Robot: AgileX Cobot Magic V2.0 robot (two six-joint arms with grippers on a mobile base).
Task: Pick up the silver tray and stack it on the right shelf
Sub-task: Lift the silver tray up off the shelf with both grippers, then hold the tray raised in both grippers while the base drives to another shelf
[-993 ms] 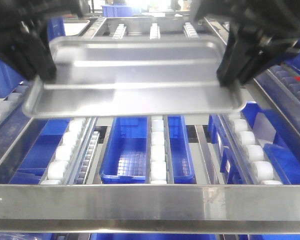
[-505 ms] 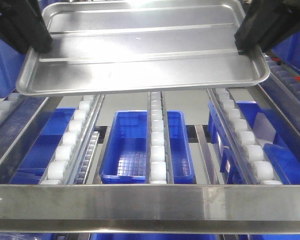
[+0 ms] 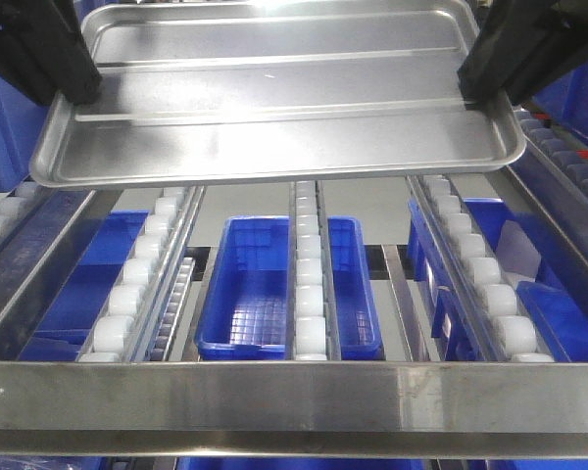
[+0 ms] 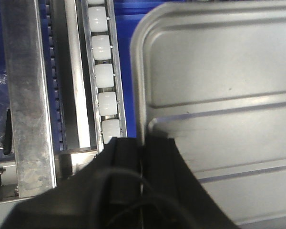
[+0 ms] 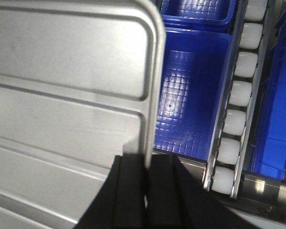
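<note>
Two hands held the silver tray (image 3: 274, 98) between them, floor up with both long ribs showing, over the sloping roller rails (image 3: 309, 274) of the right shelf (image 3: 294, 392). The left hand (image 3: 78, 90) was clamped on the tray's left short rim. In its wrist view the black fingers (image 4: 121, 157) pinched the raised edge, and the tray stretched away to that hand's right and ahead of it. The right hand (image 3: 482, 86) was closed on the opposite short rim in the same way, with the tray lying to its left. Below both hands and the tray, a blue bin (image 3: 260, 294) sat under the rails. The tray was held clear of the rollers.
</note>
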